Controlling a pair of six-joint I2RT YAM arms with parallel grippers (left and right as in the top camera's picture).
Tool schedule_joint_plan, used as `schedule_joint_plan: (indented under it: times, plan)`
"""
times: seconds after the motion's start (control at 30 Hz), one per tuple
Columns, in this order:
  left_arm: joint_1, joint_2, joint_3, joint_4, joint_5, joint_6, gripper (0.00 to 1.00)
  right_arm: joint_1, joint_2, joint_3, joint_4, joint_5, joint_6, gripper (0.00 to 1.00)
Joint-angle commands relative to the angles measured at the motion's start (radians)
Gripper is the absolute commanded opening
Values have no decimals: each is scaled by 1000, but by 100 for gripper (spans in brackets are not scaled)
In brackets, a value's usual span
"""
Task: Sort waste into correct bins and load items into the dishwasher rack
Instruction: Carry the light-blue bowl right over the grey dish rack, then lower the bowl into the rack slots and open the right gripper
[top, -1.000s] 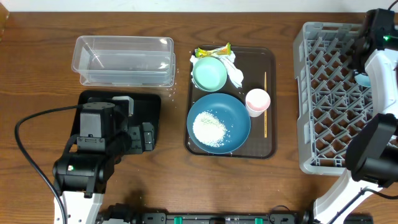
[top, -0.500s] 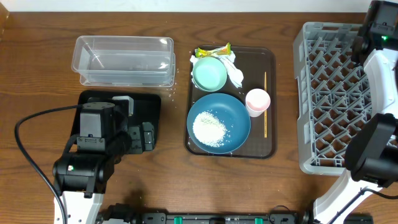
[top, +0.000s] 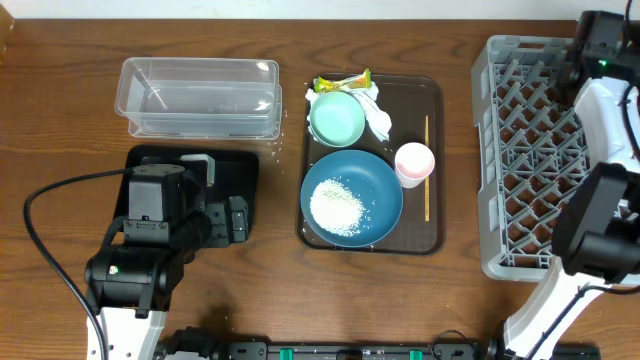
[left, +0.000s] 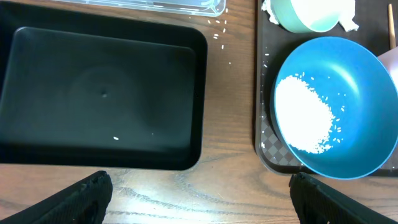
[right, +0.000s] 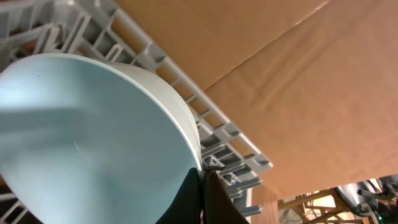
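Observation:
My right gripper (right: 202, 186) is shut on the rim of the light blue bowl (right: 93, 137) and holds it over the far right edge of the grey dishwasher rack (top: 540, 150); the bowl is hidden overhead. My left gripper (left: 199, 199) is open and empty above the black tray (left: 102, 93). The dark blue dish (top: 375, 190) holds white rice (top: 337, 207). Behind it are the mint bowl (top: 337, 118), white tissues (top: 378, 118) and a yellow-green wrapper (top: 343, 83). A pink cup (top: 414, 162) and wooden stick (top: 427, 165) lie right of the dish.
The dishes sit on a dark brown serving tray (top: 425, 235) at the middle. The clear tub (top: 200, 97) stands at the back left, behind the black tray. A few rice grains lie in the black tray and on the table beside it. Cardboard shows behind the rack.
My right arm has moved toward the far right corner of the rack with the light blue bowl, which has gone out of sight overhead. The left arm has not moved.

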Motion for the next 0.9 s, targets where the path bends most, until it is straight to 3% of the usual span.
schedule_joint_plan:
  times: [0.0,0.57,0.87]
  plan:
    - [-2,-1,11,-3,1,-10,94,12,17,1,-10,-10,31,1]
    - [-2,-1,11,-2,1,-10,94,199,22,1,-245,-288,31,1]
    - [-2,-1,11,-3,1,-10,94,253,8,1,-334,-292,31,4]
